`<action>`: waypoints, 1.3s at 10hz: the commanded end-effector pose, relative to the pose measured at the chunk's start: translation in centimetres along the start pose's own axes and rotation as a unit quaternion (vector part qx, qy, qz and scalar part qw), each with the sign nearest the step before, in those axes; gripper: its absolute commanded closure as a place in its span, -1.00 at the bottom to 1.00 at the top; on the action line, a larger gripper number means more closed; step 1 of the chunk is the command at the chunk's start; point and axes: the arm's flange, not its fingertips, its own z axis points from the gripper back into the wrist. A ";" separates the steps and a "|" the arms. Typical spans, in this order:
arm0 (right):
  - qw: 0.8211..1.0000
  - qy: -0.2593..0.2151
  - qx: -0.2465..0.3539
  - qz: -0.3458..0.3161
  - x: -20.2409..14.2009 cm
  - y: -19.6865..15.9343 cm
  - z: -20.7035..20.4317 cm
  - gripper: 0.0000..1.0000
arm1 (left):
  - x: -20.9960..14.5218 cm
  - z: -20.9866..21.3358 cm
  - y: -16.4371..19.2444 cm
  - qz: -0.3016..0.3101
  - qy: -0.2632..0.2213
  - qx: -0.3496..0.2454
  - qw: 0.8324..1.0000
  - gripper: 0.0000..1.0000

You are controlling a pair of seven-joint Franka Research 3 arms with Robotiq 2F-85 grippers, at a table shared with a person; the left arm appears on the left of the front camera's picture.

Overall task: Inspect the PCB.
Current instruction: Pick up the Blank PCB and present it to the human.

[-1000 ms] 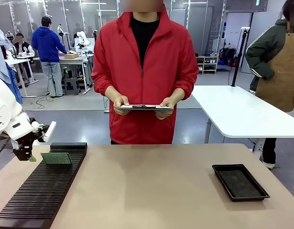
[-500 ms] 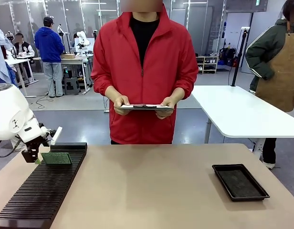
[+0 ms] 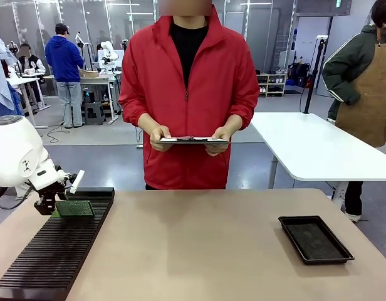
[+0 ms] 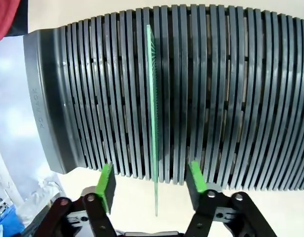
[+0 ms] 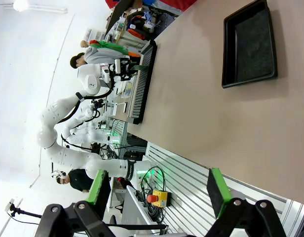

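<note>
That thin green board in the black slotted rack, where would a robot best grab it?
By the end of the PCB that sticks out past the rack's edge, with a pad on each flat face. It sits edge-on in a slot, so come in from that open side, where the open left gripper straddles it.

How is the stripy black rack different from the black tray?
The rack is long and ribbed with slots; the tray is shorter, flat-floored with a raised rim. The rack lies on the robot's left, the tray on its right. The PCB stands in the rack, not the tray. Both are black, on the table.
</note>
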 end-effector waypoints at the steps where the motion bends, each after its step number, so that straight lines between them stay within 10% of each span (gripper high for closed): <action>1: 1.000 -0.006 0.007 0.009 0.0 0.1 0.1 -1.00 | -0.3 -0.2 0.8 -0.003 -0.006 -0.004 1.000 1.00; 10: 1.000 -0.006 0.007 0.009 0.0 0.1 0.1 -1.00 | 0.3 1.0 0.5 -0.018 -0.005 -0.024 1.000 1.00; 13: 1.000 -0.006 0.007 0.009 0.0 0.1 0.1 -1.00 | 0.3 8.0 -0.2 0.046 -0.001 -0.015 0.999 1.00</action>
